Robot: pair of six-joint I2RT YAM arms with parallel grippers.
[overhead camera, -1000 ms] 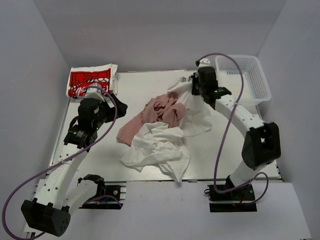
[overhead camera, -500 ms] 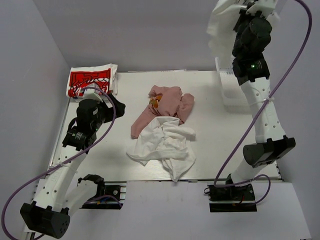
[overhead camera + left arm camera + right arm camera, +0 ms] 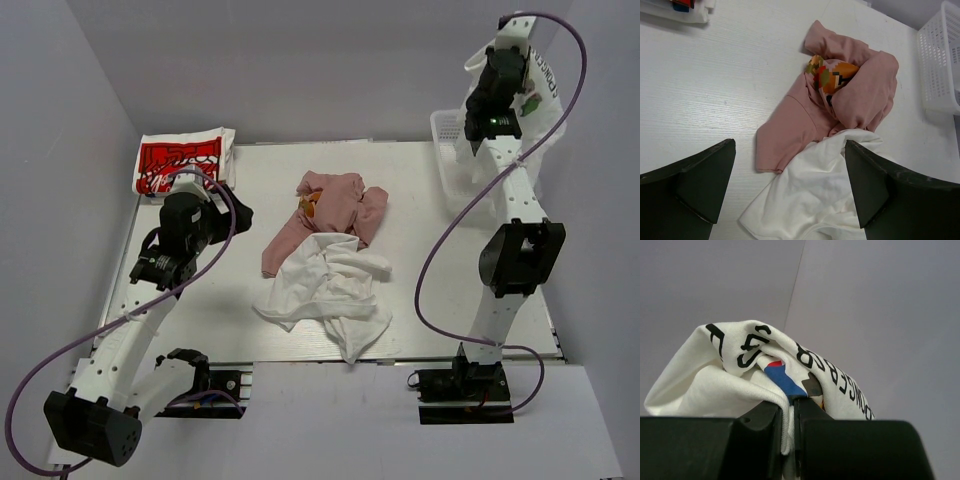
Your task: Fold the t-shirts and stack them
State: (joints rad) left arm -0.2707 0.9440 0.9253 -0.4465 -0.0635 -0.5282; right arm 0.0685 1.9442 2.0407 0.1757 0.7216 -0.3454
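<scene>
A dusty-pink t-shirt (image 3: 335, 205) with a cartoon print lies crumpled mid-table, and a plain white t-shirt (image 3: 328, 292) lies crumpled over its near edge. Both show in the left wrist view, pink (image 3: 790, 130) and white (image 3: 825, 200). A folded white t-shirt with a red print (image 3: 180, 162) lies at the far left corner. My left gripper (image 3: 228, 213) is open and empty above the table left of the pile (image 3: 789, 165). My right gripper (image 3: 508, 45) is raised high at the far right, shut (image 3: 791, 407) on a white t-shirt with black lettering (image 3: 740, 370), which hangs down (image 3: 548, 100).
A white mesh basket (image 3: 452, 165) stands at the far right, partly behind the right arm; it also shows in the left wrist view (image 3: 942, 60). The grey walls close in the table on three sides.
My right gripper pulled the lettered white shirt off the pile and lifted it high over the far right. The pink and white shirts settled. The left arm has hardly moved.
</scene>
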